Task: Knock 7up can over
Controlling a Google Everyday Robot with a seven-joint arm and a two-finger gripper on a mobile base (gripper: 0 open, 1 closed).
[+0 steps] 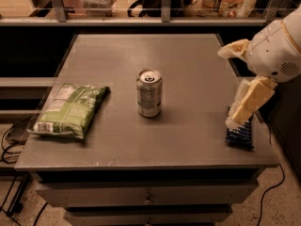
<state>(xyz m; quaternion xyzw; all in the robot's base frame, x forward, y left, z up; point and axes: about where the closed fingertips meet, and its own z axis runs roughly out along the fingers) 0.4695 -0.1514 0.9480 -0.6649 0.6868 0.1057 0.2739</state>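
Note:
The 7up can (149, 92) stands upright near the middle of the grey table (188, 140); it has a silver top with a pull tab and a pale green-silver label. My gripper (226, 89) hangs at the table's right edge, well to the right of the can and apart from it. Its two cream fingers (248, 101) are spread wide and hold nothing. The lower finger hangs over the dark blue wrapped bar.
A flat green snack bag (72, 109) lies at the table's left front. A dark blue wrapped bar (240, 134) lies at the right front, partly hidden by my finger. A shelf rail with packages runs behind the table. Cables lie on the floor at both sides.

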